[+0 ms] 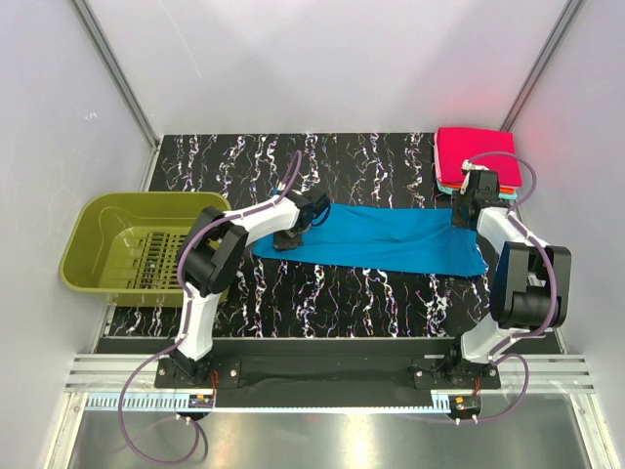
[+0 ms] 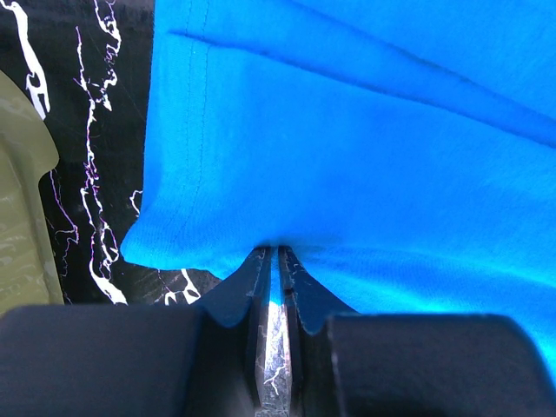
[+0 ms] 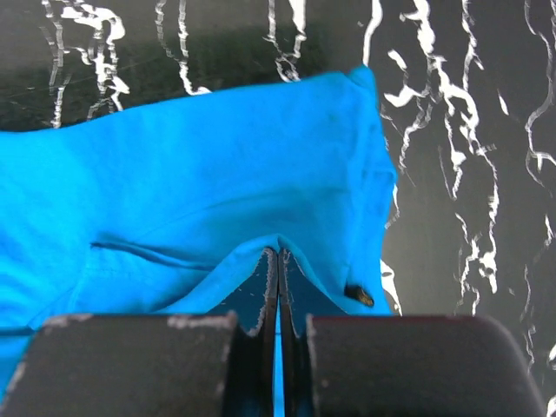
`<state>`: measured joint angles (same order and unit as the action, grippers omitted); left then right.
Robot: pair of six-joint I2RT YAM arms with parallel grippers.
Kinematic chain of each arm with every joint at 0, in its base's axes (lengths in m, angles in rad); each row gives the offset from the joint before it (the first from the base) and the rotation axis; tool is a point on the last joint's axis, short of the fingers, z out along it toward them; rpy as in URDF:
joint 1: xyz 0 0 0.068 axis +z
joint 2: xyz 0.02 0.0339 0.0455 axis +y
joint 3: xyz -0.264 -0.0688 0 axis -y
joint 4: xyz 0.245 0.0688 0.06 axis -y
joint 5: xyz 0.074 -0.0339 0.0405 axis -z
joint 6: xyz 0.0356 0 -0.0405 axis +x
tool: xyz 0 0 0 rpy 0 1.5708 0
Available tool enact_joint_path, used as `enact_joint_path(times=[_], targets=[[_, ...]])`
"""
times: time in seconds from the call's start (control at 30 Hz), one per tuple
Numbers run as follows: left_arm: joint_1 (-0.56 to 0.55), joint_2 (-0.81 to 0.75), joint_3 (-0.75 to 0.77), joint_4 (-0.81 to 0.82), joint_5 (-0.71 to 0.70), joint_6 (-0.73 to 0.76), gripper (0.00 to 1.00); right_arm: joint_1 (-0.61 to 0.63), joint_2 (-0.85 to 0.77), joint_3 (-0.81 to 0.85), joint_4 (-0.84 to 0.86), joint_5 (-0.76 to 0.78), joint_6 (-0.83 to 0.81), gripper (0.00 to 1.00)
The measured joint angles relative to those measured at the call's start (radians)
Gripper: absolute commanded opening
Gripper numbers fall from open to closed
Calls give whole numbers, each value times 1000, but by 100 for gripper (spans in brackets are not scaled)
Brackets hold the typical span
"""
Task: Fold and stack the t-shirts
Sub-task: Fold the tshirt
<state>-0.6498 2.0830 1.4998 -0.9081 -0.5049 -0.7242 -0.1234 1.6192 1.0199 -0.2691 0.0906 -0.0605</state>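
Observation:
A blue t-shirt (image 1: pixel 391 239) lies stretched in a long band across the black marbled table (image 1: pixel 293 293). My left gripper (image 1: pixel 291 237) is shut on the shirt's left edge; in the left wrist view the cloth (image 2: pixel 347 130) is pinched between the closed fingertips (image 2: pixel 275 254). My right gripper (image 1: pixel 461 217) is shut on the shirt's right edge, with blue cloth (image 3: pixel 217 174) pinched between its closed tips (image 3: pixel 277 254). A stack of folded shirts, red on top (image 1: pixel 475 156), sits at the far right.
An olive green basket (image 1: pixel 98 230) stands at the table's left edge; its rim shows in the left wrist view (image 2: pixel 22 217). White walls with metal posts enclose the back and the sides.

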Motion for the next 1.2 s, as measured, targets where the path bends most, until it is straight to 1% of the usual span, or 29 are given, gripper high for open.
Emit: enact_joint_path(times=[0.1,0.3,0.33,0.43,0.47,0.53,0.57,0.6,0.63,0.77,0.9,0.93,0.97,1.0,1.03,1.07,1.1,1.2], targets=[[-2,0,0,0,-3,0,13,0,2,-13,35,-32,-26,0],[-3,1,0,0,-5,0,14,0,47,-13,77,-47,-57,0],[-3,1,0,0,-6,-1,14,0,55,-13,79,-47,-60,5],[-3,1,0,0,-7,-2,15,0,66,-13,77,-21,-66,9],[-3,1,0,-1,-7,-2,15,0,66,-13,72,-14,-66,15],[-3,1,0,-1,-7,-2,17,0,66,-3,41,1,-60,21],[-3,1,0,-2,-6,-2,17,0,66,6,16,6,-52,33],[-3,1,0,-3,-5,-2,18,0,66,16,-2,11,-43,43],[-3,1,3,-6,-4,-1,20,0,66,34,-32,19,-25,45],[-6,1,13,-16,11,0,24,0,47,87,-137,19,28,41],[-16,1,31,-17,56,2,25,0,-36,87,-216,21,122,40],[-20,1,39,-16,70,3,24,0,-61,87,-230,20,152,33],[-24,1,48,-16,80,7,28,0,-84,87,-242,20,182,29],[-28,1,60,-17,89,14,30,0,-102,87,-253,20,217,21],[-33,0,73,-16,96,21,32,-1,-113,86,-259,21,254,9],[-38,-1,87,-14,101,27,33,-3,-118,85,-267,21,286,5],[-43,-3,98,-11,103,31,35,-5,-118,82,-274,20,323,4],[-56,-18,110,0,105,40,35,-20,-96,51,-283,-5,408,0]])
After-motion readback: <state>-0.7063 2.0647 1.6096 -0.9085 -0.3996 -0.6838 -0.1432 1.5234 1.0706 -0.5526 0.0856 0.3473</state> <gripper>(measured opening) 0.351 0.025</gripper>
